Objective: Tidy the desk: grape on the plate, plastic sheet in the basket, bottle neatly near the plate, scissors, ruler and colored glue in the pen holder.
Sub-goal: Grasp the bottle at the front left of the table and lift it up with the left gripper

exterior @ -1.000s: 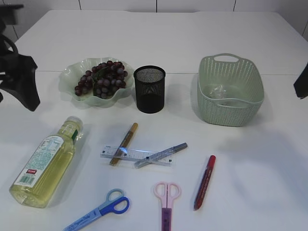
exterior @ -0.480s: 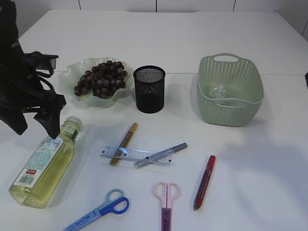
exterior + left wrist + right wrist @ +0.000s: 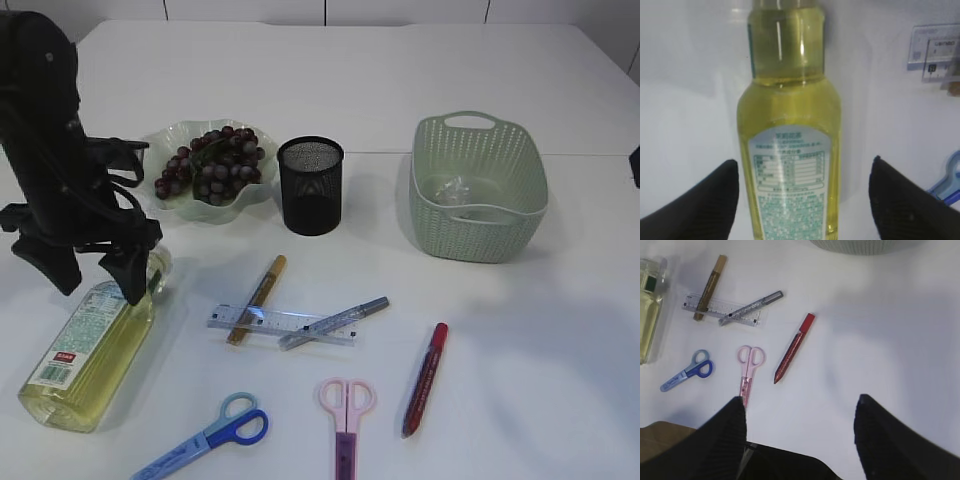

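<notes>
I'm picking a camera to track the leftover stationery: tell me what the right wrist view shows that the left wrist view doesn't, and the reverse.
Only the right wrist view shows the pink scissors, the red glue pen, the gold glue pen, the silver glue pen, the basket's bottom edge, and the open right gripper hovering above bare table.

Only the left wrist view shows the bottle's label up close, with the open left gripper straddling the bottle.

Both show the lying bottle, the clear ruler and the blue scissors.
</notes>
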